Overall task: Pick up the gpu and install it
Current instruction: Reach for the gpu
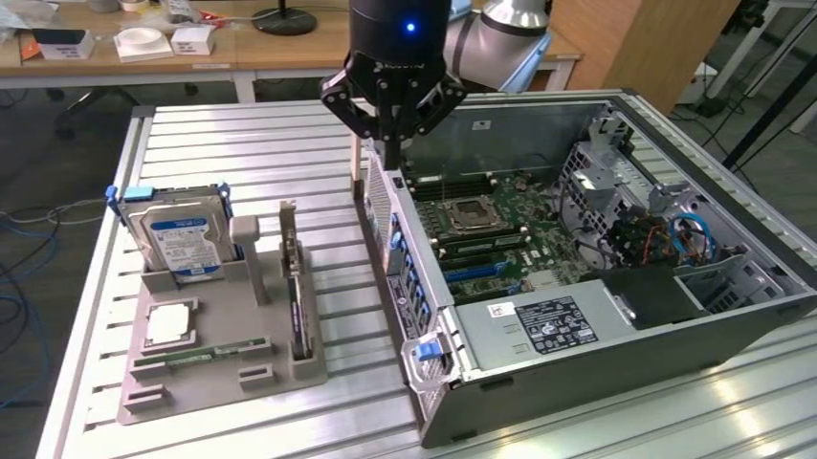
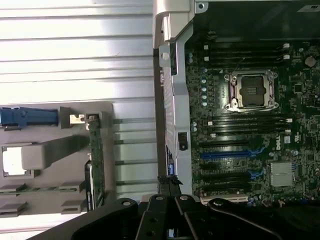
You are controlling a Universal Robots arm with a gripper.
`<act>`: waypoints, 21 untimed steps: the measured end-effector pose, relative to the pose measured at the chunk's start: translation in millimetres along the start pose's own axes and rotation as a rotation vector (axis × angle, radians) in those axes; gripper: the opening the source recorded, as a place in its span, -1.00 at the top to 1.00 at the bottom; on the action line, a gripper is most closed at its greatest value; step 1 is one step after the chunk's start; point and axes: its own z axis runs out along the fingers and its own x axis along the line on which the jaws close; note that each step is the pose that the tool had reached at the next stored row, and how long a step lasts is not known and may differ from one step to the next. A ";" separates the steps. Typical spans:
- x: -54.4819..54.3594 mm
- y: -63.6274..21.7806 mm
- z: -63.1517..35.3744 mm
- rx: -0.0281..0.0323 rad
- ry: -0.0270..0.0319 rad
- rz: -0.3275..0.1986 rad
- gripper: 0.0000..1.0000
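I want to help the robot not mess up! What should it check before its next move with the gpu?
1. gpu standing upright in the gray holder: ok.
2. Tool open for grabbing: not ok, it is shut.
3. Tool above the gpu: not ok, it hangs over the computer case wall.
4. Computer case open on top: ok.
5. Blue slot on the board free: ok.

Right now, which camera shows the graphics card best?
The exterior view: the graphics card stands on edge in the gray holder, its dark side face and bracket both visible. The wrist view shows the card edge-on from above, a thin strip with the bracket at one end.
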 end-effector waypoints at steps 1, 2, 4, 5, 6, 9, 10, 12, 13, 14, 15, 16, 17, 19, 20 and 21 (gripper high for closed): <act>0.6 -0.3 0.0 -0.0001 0.0000 0.000 0.79; 1.1 -0.7 0.0 -0.0001 0.0000 0.000 0.79; 2.2 -1.4 -0.1 0.0000 0.0000 0.000 0.79; 2.6 -1.7 -0.1 -0.0001 0.0000 0.000 0.79; 3.2 -2.1 -0.2 0.0000 0.0000 0.000 0.79; 4.9 -3.2 -0.3 -0.0001 0.0000 0.000 0.79; 5.4 -3.5 -0.3 -0.0001 0.0000 0.000 0.79; 6.4 -4.2 -0.4 -0.0001 0.0000 0.000 0.79; 7.0 -4.6 -0.4 0.0000 0.0000 0.000 0.79; 7.6 -4.9 -0.5 0.0000 0.0000 0.000 0.79; 8.1 -5.3 -0.5 -0.0001 0.0000 0.000 0.79; 8.7 -5.6 -0.5 0.0000 0.0000 0.000 0.79; 9.2 -6.0 -0.6 0.0000 0.0000 0.000 0.79; 10.3 -6.6 -0.6 0.0000 0.0000 0.000 0.79; 10.8 -7.0 -0.6 -0.0001 0.0000 0.000 0.79; 11.3 -7.3 -0.7 -0.0001 0.0000 0.000 0.79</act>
